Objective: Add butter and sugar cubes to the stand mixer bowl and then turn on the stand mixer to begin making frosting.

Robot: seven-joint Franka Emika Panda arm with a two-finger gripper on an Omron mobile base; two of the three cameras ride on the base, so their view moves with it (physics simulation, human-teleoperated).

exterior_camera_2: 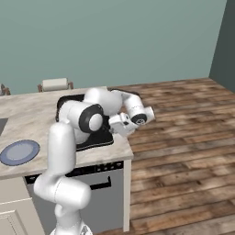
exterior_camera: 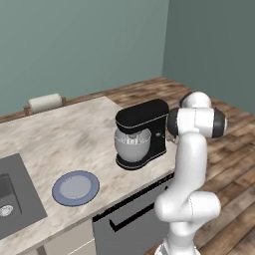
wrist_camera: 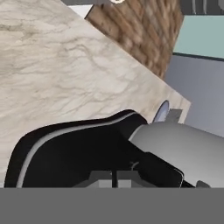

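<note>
The white arm rises from the base, bends at a dark elbow and reaches sideways to the right flank of the one glossy black stand mixer (exterior_camera: 144, 130) on the marbled stone counter (exterior_camera: 64, 137). The claw (wrist_camera: 113, 180) is pressed right up against the mixer's black body, its two finger tips shut together with nothing between them. One deep silvery metal bowl (exterior_camera: 132, 145) sits under the mixer head, on the far side from the claw. One round blue-grey plate (exterior_camera: 75, 188) lies well apart, near the counter's front edge.
</note>
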